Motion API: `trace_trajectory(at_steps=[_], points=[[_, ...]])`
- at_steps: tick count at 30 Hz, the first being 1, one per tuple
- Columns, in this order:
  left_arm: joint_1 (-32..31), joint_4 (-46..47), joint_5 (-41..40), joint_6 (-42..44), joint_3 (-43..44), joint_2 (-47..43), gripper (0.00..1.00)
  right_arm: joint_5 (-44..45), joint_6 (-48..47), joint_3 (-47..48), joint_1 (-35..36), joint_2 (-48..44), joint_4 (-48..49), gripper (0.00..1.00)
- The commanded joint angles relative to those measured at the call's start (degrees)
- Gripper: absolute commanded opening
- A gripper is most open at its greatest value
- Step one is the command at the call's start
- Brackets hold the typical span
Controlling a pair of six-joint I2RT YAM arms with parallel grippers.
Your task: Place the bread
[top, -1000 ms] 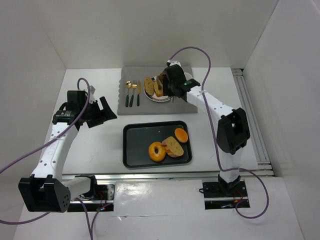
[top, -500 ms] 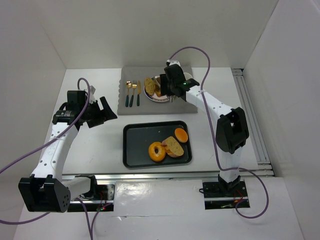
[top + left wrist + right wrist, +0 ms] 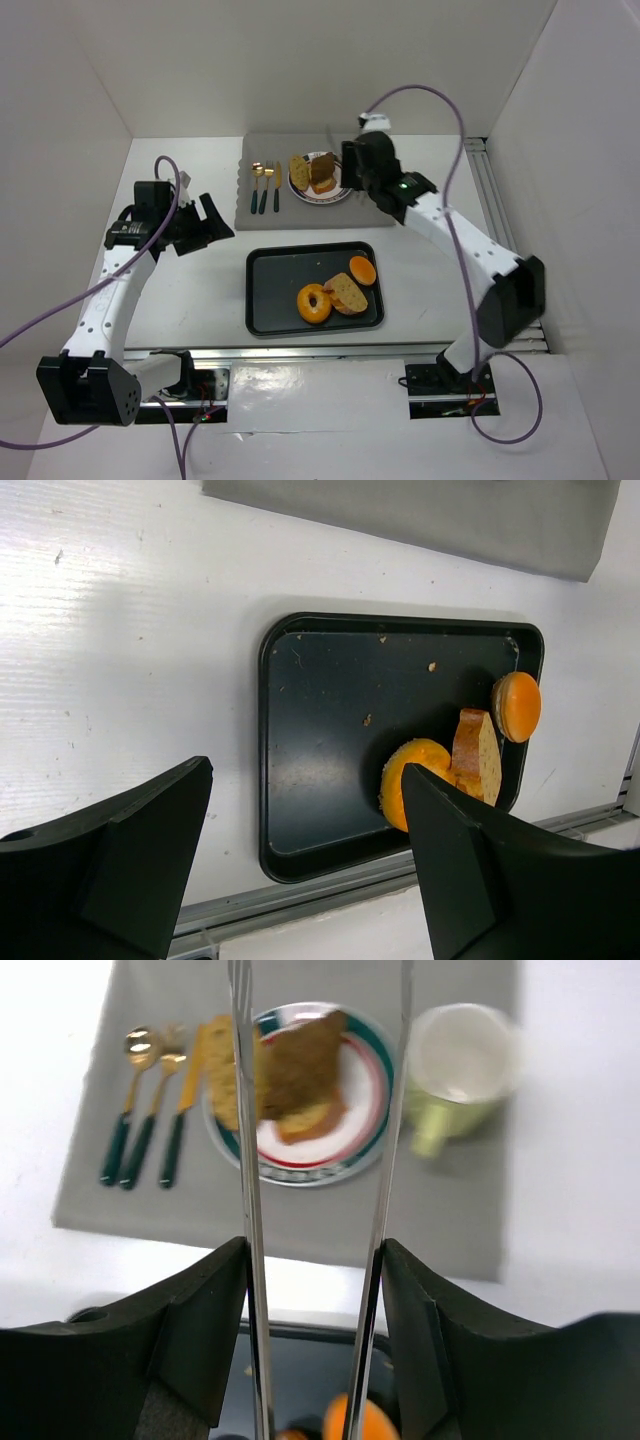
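Item one, the brown bread slice [image 3: 323, 172]: we are finding it lying on the striped-rim plate [image 3: 318, 195], darker than the paler crusty slice [image 3: 299, 172] it is overlapping on the plate's left half; the right wrist view is showing both blurred. The plate is sitting on a grey mat [image 3: 370, 212] at the far side of the table, with three gold-and-green cutlery pieces [image 3: 265, 190] just beside it on the left and a pale green mug [image 3: 462, 1055] on its right. Item two, the right gripper [image 3: 320, 980]: the thin metal tongs it is holding are standing parted with nothing between them. Half a second ago it was hanging over the plate and covering the brown slice; now it is drawing back to the plate's right, and the slice is lying fully exposed. Item three, the left gripper [image 3: 305, 770]: we are noting it spread wide and empty, hovering left of the black tray [image 3: 262, 290], unchanged. The tray is carrying a bagel [image 3: 314, 303], a cut slice [image 3: 348, 293] and an orange bun [image 3: 362, 270], all unmoved.
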Motion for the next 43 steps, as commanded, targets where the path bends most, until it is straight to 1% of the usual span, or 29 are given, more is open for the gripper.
trace_trajectory(at_steps=[1, 4, 5, 8, 13, 14, 18, 20, 21, 22, 23, 25, 26, 28, 30, 32, 33, 35, 37, 38, 41, 43], points=[[-0.2, 0.6, -0.4, 0.1, 1.4, -1.8, 0.89, 6.4, -0.2, -10.2, -4.7, -11.5, 5.6, 0.61], [-0.2, 0.6, -0.4, 0.1, 0.9, -2.4, 0.89, 8.4, 1.5, -17.6, -10.0, -16.2, 6.1, 0.61], [-0.2, 0.6, -0.4, 0.1, 0.9, -2.4, 0.89, 9.0, 1.5, -20.2, -11.0, -16.2, 6.1, 0.61], [-0.2, 0.6, -1.0, 0.1, -0.3, -2.4, 0.89, 9.0, 2.1, -23.0, -14.8, -15.9, 6.9, 0.63], [-0.2, 0.1, 0.1, -0.4, -0.8, -1.8, 0.90, 10.5, 2.1, -27.1, -19.0, -10.1, 12.1, 0.64], [-0.2, 0.1, 0.1, -0.4, -0.8, -1.8, 0.90, 10.5, 2.1, -27.8, -20.3, -9.0, 14.8, 0.64], [-0.2, 0.1, 0.1, -0.4, -0.3, -1.8, 0.90, 6.9, 3.3, -31.0, -23.0, -3.8, 21.3, 0.64], [-0.2, 0.1, 0.1, -0.4, -0.3, -1.8, 0.90, 5.7, 3.8, -31.8, -23.6, -0.6, 22.7, 0.64], [-0.2, 0.1, -0.6, -0.4, -0.3, -1.8, 0.90, 5.2, 4.7, -31.8, -23.6, 0.5, 22.7, 0.66], [-0.2, 0.1, -0.6, -0.4, -0.3, -1.8, 0.90, 5.2, 4.7, -30.5, -23.6, 1.3, 21.7, 0.69], [-0.2, 0.1, 0.0, -0.4, 0.2, -1.2, 0.90, 5.2, 6.2, -30.0, -23.0, 1.8, 19.9, 0.81], [-0.2, 0.1, 0.6, 0.1, 0.8, -1.2, 0.94, 5.7, 6.7, -29.4, -23.0, 1.1, 18.7, 0.96], [-0.2, 0.1, 0.6, 0.1, 1.3, -0.5, 0.97, 5.7, 7.5, -28.4, -23.0, -0.6, 18.0, 1.00], [-0.2, 0.1, 0.6, 0.1, 2.0, 0.0, 1.00, 5.1, 8.1, -25.2, -23.0, -2.8, 13.8, 1.00], [-0.2, 0.1, 0.6, 0.1, 2.6, 0.7, 1.00, 6.0, 9.5, -21.1, -23.6, -3.9, 8.0, 1.00], [-0.2, 0.7, 0.6, 0.1, 2.6, 2.4, 1.00, 6.0, 11.0, -19.4, -23.6, -5.7, 2.3, 1.00], [-0.7, 0.7, 0.6, 0.1, 2.6, 3.0, 1.00, 6.0, 12.0, -19.4, -23.6, -6.6, 1.2, 1.00], [-1.7, 1.3, 0.6, -0.5, 2.6, 4.2, 1.00, 5.3, 12.5, -21.7, -23.6, -10.2, -0.1, 1.00], [-3.7, 2.7, 0.6, -0.5, 2.6, 4.2, 1.00, 3.8, 13.2, -26.1, -23.6, -14.2, -0.2, 1.00], [-4.4, 2.7, -0.8, -1.1, 2.6, 4.7, 1.00, 3.2, 13.2, -27.6, -23.6, -15.4, -0.2, 1.00], [-6.7, 3.4, -3.3, -1.1, 4.3, 6.0, 1.00, 2.4, 13.7, -31.6, -23.6, -17.7, -0.7, 1.00], [-6.8, 3.4, -4.5, -0.5, 6.0, 7.1, 1.00, 2.4, 14.4, -32.3, -23.6, -18.3, -2.3, 1.00]])
